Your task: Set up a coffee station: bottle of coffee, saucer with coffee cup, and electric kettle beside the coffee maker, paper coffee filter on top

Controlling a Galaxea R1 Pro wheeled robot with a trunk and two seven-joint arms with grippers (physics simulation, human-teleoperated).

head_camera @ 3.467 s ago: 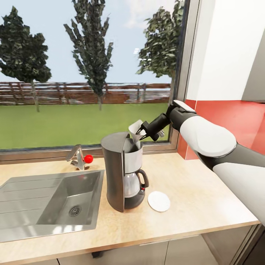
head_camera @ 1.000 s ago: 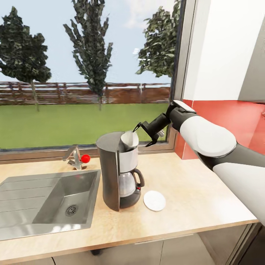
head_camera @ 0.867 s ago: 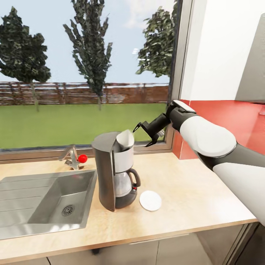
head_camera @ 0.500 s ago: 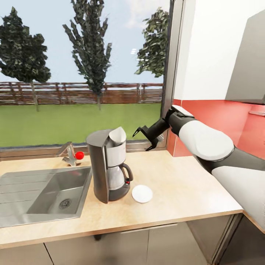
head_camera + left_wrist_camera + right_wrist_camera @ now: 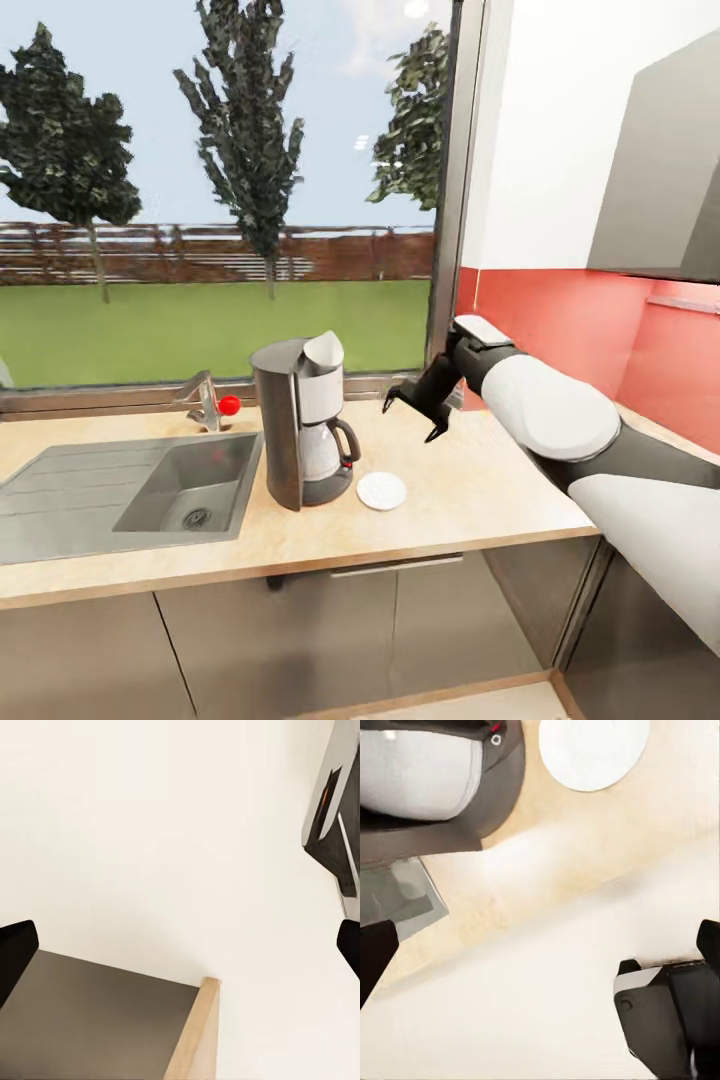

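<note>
The long wood-grain counter [image 5: 480, 500] ran under a garden window, steel sink [image 5: 150, 490] inset w/ a red-knobbed tap [image 5: 212, 400] behind it. The coffee maker [image 5: 298, 420] stood upright just beside the sink, carafe handle toward the open stretch of counter, a white paper filter [image 5: 324, 352] sitting cone-like in its top basket. The saucer [image 5: 381, 490] lay flat on the counter just beside the machine's base, on the side nearer the right arm, bare; cup, kettle & coffee bottle not on this stretch.

The right hand [image 5: 414, 412] hung above the counter, apart from the coffee maker, fingers spread wide, holding nothing. The right wrist cam looked down on the saucer [image 5: 594, 750] and the carafe [image 5: 420, 772], so the hand pointed down & toward the machine. The left hand [image 5: 180, 945] was fully open too, empty, facing a pale wall & a cabinet edge.

Filter step looked done. Key relation, as judged: the saucer sat between machine and right hand, making the right arm the nearer one for landing the cup there.
</note>
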